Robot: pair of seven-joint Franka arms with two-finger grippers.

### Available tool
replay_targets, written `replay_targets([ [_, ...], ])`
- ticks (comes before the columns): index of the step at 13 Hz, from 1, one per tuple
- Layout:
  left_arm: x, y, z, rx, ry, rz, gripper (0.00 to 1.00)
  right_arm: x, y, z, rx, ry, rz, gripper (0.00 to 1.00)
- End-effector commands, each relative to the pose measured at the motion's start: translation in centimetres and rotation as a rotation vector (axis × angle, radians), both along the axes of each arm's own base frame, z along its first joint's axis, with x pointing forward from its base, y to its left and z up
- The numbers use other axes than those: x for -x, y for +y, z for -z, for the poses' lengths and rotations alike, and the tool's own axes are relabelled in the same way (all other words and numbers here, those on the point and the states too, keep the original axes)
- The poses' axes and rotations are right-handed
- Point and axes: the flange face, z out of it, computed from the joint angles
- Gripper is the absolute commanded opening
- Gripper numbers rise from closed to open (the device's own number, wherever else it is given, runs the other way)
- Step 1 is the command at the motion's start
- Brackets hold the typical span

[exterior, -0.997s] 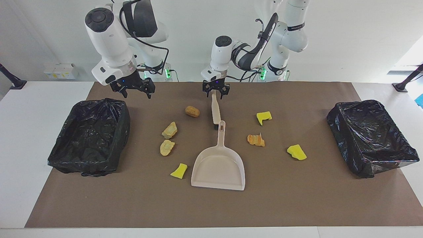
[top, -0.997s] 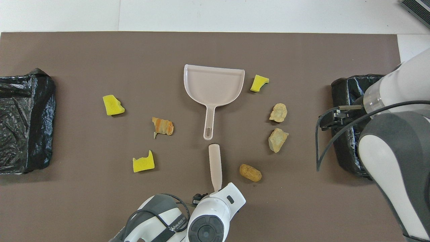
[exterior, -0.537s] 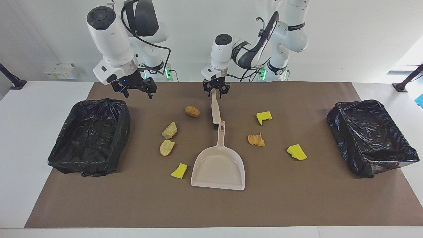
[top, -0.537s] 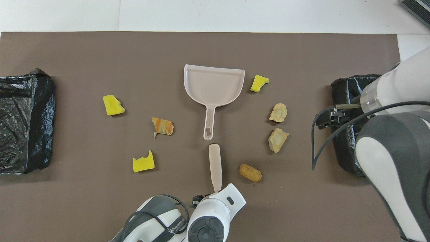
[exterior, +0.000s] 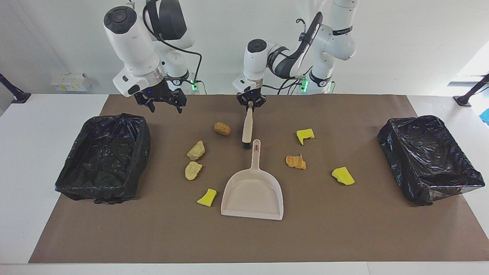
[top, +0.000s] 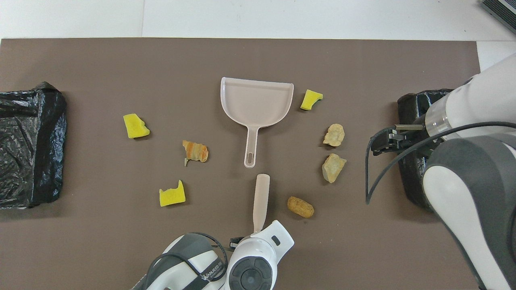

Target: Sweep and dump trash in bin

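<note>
Seven bits of trash sit scattered on the brown mat [exterior: 344, 236] covering the desk [exterior: 46, 126], all loose, none touched by either hand. Closest to the left hand [exterior: 251, 104] is the brown lump [exterior: 222, 128], just off to the side of it toward the right arm's end. Two tan chunks [exterior: 196, 150] [exterior: 193, 170] lie farther from the robots than that lump, and a yellow sponge piece [exterior: 207, 197] sits farther out again, beside the mouth of the dustpan [exterior: 253, 194].

On the left arm's end of things there's another yellow sponge [exterior: 305, 135], an orange striped scrap [exterior: 296, 162] and a third yellow chunk [exterior: 343, 176], well apart from the left hand.

Left hand is clamped shut on the top of the brush [exterior: 247, 128] handle. The brush hangs tilted under it, dark bristles down by the mat just beside the tip of the dustpan's handle; can't tell if they actually touch the mat. Dustpan lies flat, handle pointing at the robots.

Right hand [exterior: 164, 103] is up in the air with fingers spread wide, holding nothing, over the mat near the inner side of the black-lined bin [exterior: 103, 160] at its end. The other bin [exterior: 428, 156] sits at the left arm's end, well apart from both hands.
</note>
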Motion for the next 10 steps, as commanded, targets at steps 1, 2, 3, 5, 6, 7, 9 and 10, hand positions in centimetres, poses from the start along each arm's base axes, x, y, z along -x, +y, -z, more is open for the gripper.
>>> replay_targets([
  [1, -0.4, 1.5, -4.0, -0.037, 0.006, -0.038, 0.0, -0.4, 0.4, -0.2, -0.02, -0.011, 0.029, 1.0],
  [2, -1.3, 2.6, -5.3, -0.06, 0.021, -0.069, 0.0, -0.7, 1.0, -0.6, -0.022, -0.021, 0.026, 1.0],
  [3, -2.0, 3.3, -7.1, -0.074, 0.026, -0.084, 0.0, -1.3, 2.0, -1.2, -0.026, -0.035, 0.029, 1.0],
  [5, -3.6, 5.0, -9.2, -0.123, 0.024, -0.112, 0.0, -2.2, 4.2, -1.1, -0.016, -0.027, 0.066, 1.0],
  [6, -5.0, 6.1, -9.8, -0.138, 0.022, -0.135, 0.0, -2.5, 5.2, -0.1, -0.006, -0.011, 0.089, 1.0],
  [7, -6.5, 7.3, -10.5, -0.146, 0.011, -0.161, 0.0, -3.0, 6.2, 0.3, -0.005, -0.009, 0.1, 1.0],
  [9, -9.7, 10.1, -11.1, -0.161, -0.017, -0.222, 0.0, -4.7, 9.5, 1.6, 0.0, -0.006, 0.137, 1.0],
  [10, -11.3, 11.7, -10.9, -0.167, -0.026, -0.245, 0.0, -5.7, 11.3, 2.7, 0.004, -0.003, 0.176, 1.0],
])
